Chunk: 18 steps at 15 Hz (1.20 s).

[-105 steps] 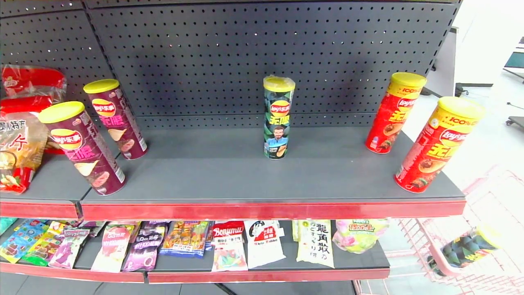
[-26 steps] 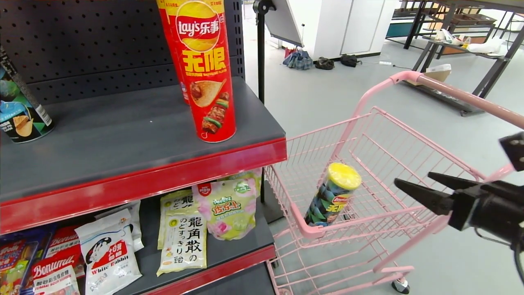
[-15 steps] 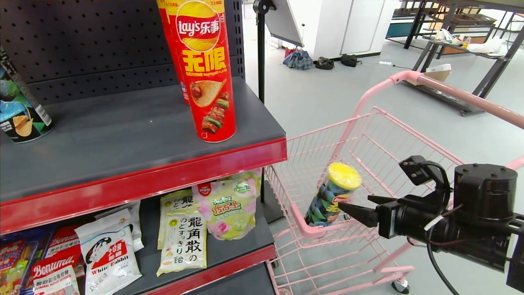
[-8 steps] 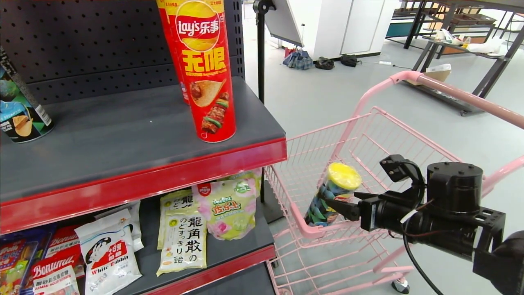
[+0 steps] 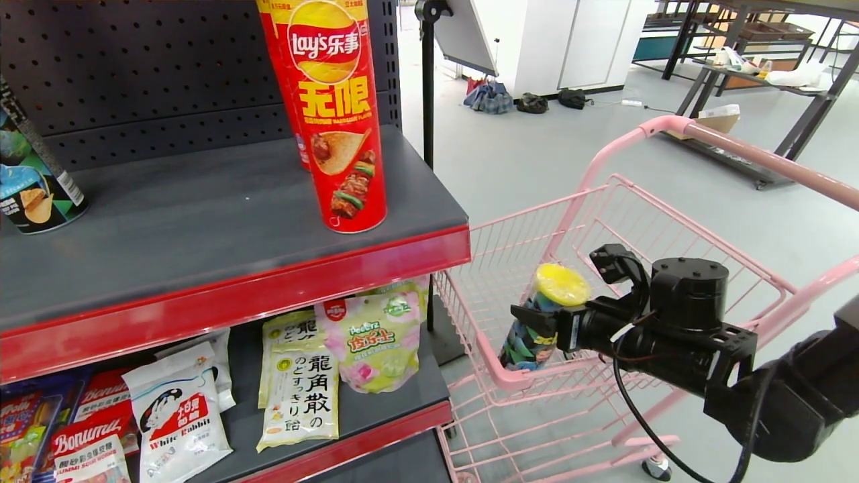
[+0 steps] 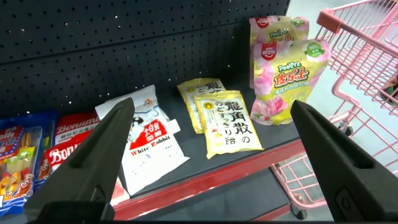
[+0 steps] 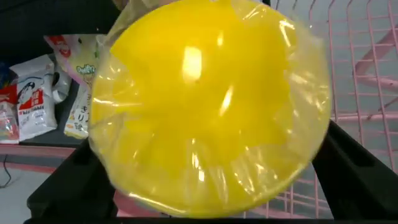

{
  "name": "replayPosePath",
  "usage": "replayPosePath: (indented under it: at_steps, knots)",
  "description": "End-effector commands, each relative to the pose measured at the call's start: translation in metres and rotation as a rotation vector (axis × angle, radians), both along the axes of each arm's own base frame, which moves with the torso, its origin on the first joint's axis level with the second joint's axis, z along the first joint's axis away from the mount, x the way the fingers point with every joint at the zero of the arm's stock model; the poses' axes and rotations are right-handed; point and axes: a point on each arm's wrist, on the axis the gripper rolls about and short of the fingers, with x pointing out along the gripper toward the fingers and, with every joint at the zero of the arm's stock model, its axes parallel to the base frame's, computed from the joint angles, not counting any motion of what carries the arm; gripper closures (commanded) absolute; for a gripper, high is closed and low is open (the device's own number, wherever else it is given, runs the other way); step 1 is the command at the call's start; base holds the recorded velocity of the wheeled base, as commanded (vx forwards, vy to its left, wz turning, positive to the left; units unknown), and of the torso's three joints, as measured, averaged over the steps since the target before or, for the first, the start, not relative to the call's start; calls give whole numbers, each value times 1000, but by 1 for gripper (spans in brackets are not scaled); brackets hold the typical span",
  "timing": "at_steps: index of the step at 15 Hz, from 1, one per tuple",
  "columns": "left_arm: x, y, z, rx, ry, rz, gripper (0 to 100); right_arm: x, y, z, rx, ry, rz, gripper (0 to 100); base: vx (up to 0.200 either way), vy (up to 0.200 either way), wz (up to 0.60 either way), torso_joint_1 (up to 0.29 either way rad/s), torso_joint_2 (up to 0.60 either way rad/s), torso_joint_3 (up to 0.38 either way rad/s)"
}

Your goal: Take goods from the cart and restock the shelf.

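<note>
Green chip can [image 5: 525, 341], yellow lid [image 5: 562, 284], tilted in pink cart [image 5: 500, 377] corner

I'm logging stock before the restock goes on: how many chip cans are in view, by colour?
Red cans: 2, one mostly hidden behind the other
Dark green cans: 2, one on the top shelf, one in the cart
Total: 4

The left tool [image 6: 212, 104], spread wide, faces snack bags [image 6: 229, 123] beside the cart [image 6: 367, 62].
</note>
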Motion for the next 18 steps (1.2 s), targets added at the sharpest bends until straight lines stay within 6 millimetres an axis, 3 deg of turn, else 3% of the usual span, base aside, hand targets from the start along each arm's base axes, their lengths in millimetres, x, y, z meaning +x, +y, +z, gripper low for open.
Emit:
replayPosePath:
  at_steps: [1, 6, 7, 13, 15, 17, 18]
  knots:
    - [0, 0, 0, 0, 1, 0, 0, 10, 2, -15, -11, 23, -7, 0, 0, 0, 0, 0, 0, 0]
    - [0, 0, 0, 1, 1, 1, 0, 22, 5, -19, -2, 1, -21, 0, 0, 0, 0, 0, 0, 0]
    - [0, 0, 0, 1, 1, 0, 0, 22, 5, -19, 2, -7, -26, 100, 0, 0, 0, 0, 0, 0]
    - [0, 0, 0, 1, 1, 0, 0, 25, 6, -23, -6, -5, -22, 100, 0, 0, 0, 0, 0, 0]
    - [0, 0, 0, 0, 1, 2, 0, 28, 4, -6, -15, -82, -22, 100, 0, 0, 0, 0, 0, 0]
    - [0, 0, 0, 0, 1, 2, 0, 34, -6, 35, -50, -212, -40, 100, 0, 0, 0, 0, 0, 0]
    - [0, 0, 0, 0, 1, 2, 0, 31, -15, 70, -59, -262, -58, 100, 0, 0, 0, 0, 0, 0]
